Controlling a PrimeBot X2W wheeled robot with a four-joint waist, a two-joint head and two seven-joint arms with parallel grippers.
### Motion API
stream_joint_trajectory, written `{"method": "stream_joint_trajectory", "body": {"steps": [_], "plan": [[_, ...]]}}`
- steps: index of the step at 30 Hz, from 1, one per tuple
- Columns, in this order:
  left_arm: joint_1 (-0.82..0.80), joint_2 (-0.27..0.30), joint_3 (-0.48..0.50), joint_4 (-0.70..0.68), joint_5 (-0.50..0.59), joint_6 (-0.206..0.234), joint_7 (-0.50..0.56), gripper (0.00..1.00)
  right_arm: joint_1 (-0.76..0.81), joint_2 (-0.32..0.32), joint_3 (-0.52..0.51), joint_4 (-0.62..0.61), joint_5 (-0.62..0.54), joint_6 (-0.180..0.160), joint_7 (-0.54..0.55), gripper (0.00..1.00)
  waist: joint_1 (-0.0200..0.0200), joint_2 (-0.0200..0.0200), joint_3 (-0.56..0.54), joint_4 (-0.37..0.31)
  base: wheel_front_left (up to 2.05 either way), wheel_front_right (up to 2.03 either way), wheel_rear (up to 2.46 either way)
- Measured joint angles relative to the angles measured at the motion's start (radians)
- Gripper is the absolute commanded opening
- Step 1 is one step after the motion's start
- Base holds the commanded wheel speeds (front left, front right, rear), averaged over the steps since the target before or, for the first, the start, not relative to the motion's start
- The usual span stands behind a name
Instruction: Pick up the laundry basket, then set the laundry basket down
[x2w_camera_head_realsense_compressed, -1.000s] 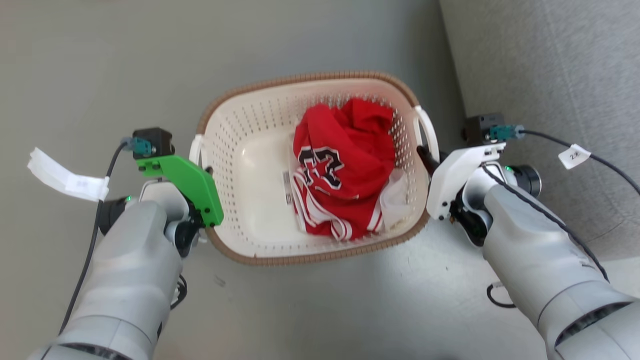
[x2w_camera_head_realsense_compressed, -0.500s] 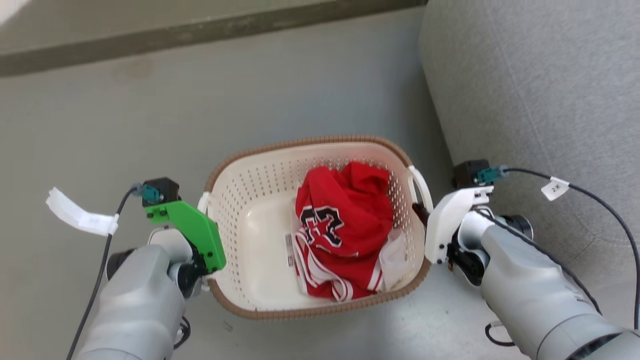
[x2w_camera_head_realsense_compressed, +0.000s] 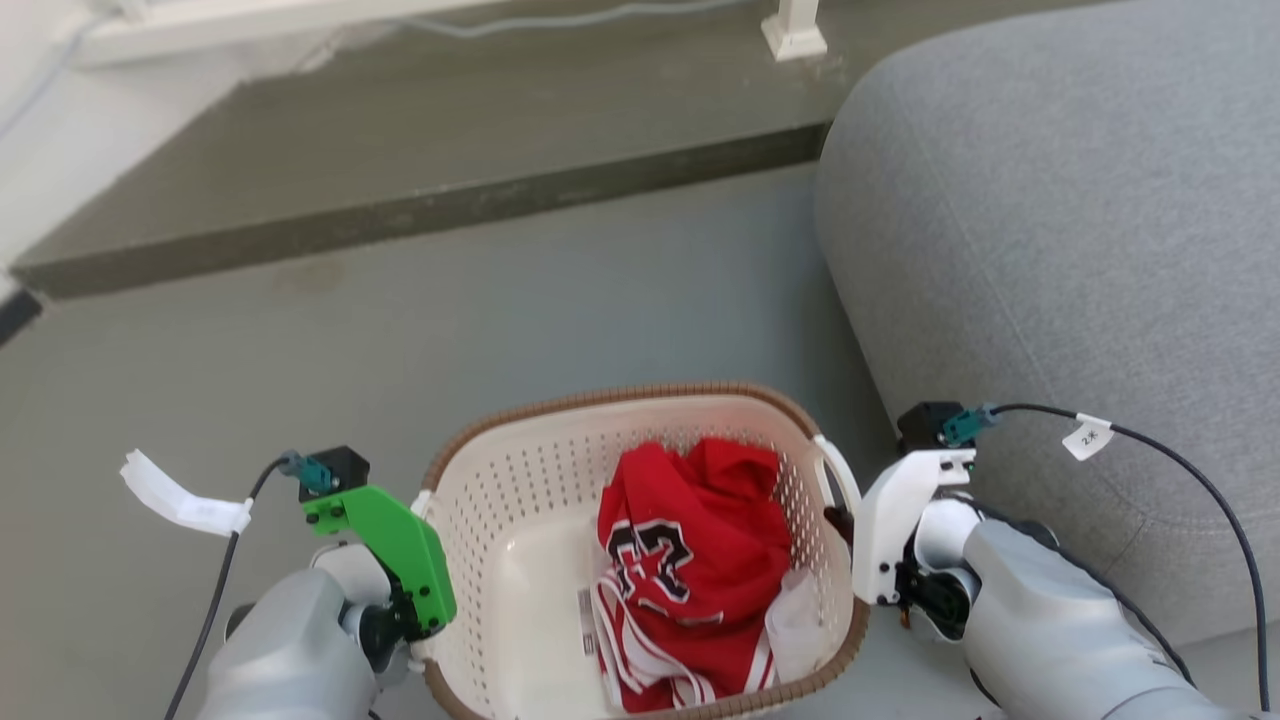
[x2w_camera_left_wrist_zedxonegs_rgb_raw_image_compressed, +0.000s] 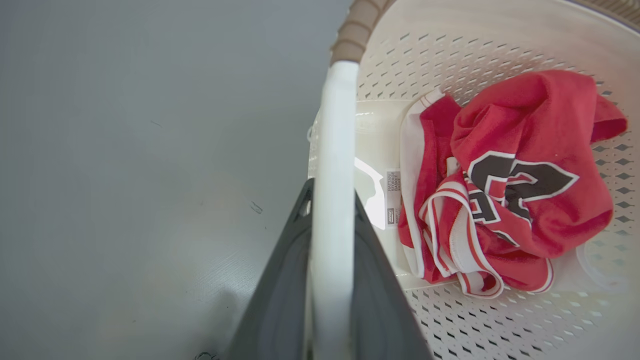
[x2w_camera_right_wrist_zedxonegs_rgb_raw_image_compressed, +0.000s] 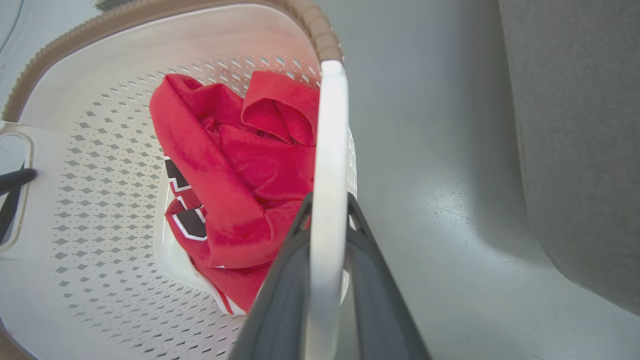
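Gripping the laundry basket (x2w_camera_head_realsense_compressed: 520, 500), at the bottom centre of the head view, by both white loop handles (x2w_camera_left_wrist_zedxonegs_rgb_raw_image_compressed: 334, 125), with the left claw (x2w_camera_left_wrist_zedxonegs_rgb_raw_image_compressed: 331, 210) closed on one and the right claw (x2w_camera_right_wrist_zedxonegs_rgb_raw_image_compressed: 327, 207) closed on the other, probably to carry it level without spilling the red jersey (x2w_camera_head_realsense_compressed: 690, 560).

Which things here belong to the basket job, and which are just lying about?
Job:
laundry basket
left gripper and right gripper, both shut on it

Just there:
red jersey, inside the basket
grey sofa
white railing post
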Motion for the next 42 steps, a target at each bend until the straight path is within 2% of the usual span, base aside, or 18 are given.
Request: {"method": "stream_joint_trajectory", "body": {"steps": [15,42], "plan": [[0.044,0.001,-0.002,0.014,-0.036,0.0,0.071,0.0,0.028,-0.001,0.029,-0.005,0.057,0.0,0.105,0.0,0.0,0.0,-0.135,-0.011,0.0,0.0,0.0],[0.058,0.002,-0.007,0.02,-0.053,0.0,0.1,0.0,0.046,-0.004,0.051,-0.01,0.102,0.0,0.135,0.0,0.0,0.0,-0.161,-0.028,0.0,0.0,0.0]]}}
